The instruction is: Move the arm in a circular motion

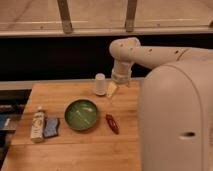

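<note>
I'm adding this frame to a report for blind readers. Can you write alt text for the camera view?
A cream-white robot arm reaches over a wooden table, its tan gripper hanging beside a small white cup near the table's far edge. Nearer the camera lie a green bowl, a red chili pepper, a white bottle and a blue sponge.

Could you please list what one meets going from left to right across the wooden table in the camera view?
Bottle lying on its side → blue sponge → green bowl → white cup → gripper, hanging over the table's far edge beside the cup → the arm it belongs to.
</note>
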`<action>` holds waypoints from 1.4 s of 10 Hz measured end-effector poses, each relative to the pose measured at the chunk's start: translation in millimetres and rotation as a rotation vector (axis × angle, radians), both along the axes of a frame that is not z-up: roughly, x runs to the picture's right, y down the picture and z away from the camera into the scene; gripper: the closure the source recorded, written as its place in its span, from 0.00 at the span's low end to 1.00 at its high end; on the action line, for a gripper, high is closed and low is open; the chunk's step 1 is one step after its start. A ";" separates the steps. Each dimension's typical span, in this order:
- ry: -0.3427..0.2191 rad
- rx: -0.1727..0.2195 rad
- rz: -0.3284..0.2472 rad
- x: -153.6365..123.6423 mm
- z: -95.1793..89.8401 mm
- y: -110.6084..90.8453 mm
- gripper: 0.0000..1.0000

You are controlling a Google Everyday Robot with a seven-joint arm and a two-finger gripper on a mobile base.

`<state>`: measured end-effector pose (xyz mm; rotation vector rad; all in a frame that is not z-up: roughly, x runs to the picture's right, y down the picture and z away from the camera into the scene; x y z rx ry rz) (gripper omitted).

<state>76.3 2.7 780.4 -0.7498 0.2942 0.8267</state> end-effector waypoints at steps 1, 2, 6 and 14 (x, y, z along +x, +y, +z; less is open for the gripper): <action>-0.010 0.008 -0.018 -4.6 15.9 -22.3 0.20; -0.022 0.016 -0.030 -11.4 23.9 -35.5 0.20; -0.144 0.049 -0.128 -79.0 41.5 -76.4 0.20; -0.356 0.085 -0.197 -158.4 -73.8 19.0 0.20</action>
